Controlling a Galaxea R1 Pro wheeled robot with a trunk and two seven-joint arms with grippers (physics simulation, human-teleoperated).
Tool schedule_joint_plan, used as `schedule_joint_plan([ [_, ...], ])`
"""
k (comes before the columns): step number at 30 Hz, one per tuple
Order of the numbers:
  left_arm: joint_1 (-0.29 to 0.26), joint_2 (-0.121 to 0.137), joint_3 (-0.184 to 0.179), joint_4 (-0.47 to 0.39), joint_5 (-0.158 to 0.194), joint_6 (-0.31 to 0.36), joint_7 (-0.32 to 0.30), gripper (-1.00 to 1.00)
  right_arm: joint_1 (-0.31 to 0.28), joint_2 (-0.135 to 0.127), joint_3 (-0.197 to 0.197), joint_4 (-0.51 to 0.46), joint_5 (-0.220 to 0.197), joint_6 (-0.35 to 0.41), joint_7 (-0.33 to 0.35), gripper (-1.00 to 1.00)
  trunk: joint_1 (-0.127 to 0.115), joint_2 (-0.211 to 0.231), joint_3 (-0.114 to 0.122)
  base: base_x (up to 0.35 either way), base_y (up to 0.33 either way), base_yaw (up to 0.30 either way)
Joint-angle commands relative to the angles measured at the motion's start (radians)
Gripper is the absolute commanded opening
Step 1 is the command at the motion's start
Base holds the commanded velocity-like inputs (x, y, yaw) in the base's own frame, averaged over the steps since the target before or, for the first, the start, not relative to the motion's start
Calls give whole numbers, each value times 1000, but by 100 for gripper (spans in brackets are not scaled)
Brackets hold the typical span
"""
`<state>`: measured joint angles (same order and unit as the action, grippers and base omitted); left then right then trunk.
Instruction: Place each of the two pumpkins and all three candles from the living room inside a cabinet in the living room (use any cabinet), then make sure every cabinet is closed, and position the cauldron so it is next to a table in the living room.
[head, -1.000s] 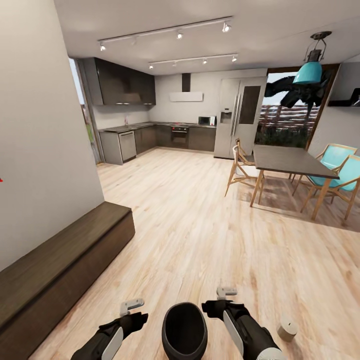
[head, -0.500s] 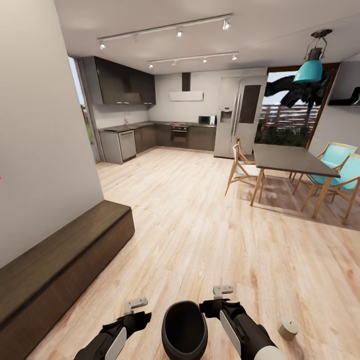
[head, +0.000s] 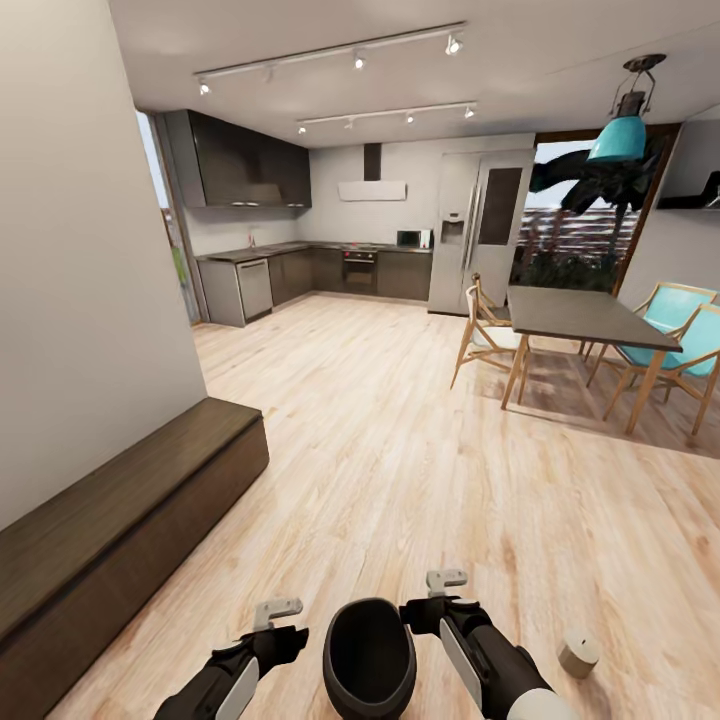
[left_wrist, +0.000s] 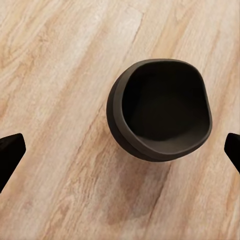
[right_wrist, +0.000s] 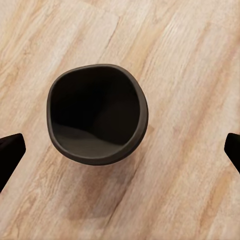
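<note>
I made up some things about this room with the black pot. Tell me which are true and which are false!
1. The round black cauldron sits on the light wooden floor. True.
2. Something orange lies inside the cauldron. False: its inside looks dark and bare.
3. The long dark-brown cabinet stands along the wall on the robot's left. True.
4. The left gripper holds the small beige cylinder. False: that cylinder stands apart on the floor, on the right.
5. The grey dining table has chairs around it. True.
</note>
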<state>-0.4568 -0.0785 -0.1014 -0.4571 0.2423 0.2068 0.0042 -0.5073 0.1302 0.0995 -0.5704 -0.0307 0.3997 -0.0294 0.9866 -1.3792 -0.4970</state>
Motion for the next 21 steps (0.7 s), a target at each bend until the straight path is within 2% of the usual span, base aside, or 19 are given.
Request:
schedule_joint_plan([
  [1,0,0,-4,-2,9,5,1,100,0,0,3,-1,-3,6,-4,100,4,-8,-4,0,0,0],
  [9,0,-3,-9,-2,12,5,0,100,0,0,3,2,-3,7,-4,100,35,-64,-29,0,0,0],
  [12,0,-12,-23,-2,11,5,0,100,-1,0,3,3,-3,7,-4,100,46,-85,-39,0,0,0],
  [21,0,-21,-29,-2,8,5,0,100,0,0,1,12,-8,-5,-6,100,81,-148,-67,0,0,0],
])
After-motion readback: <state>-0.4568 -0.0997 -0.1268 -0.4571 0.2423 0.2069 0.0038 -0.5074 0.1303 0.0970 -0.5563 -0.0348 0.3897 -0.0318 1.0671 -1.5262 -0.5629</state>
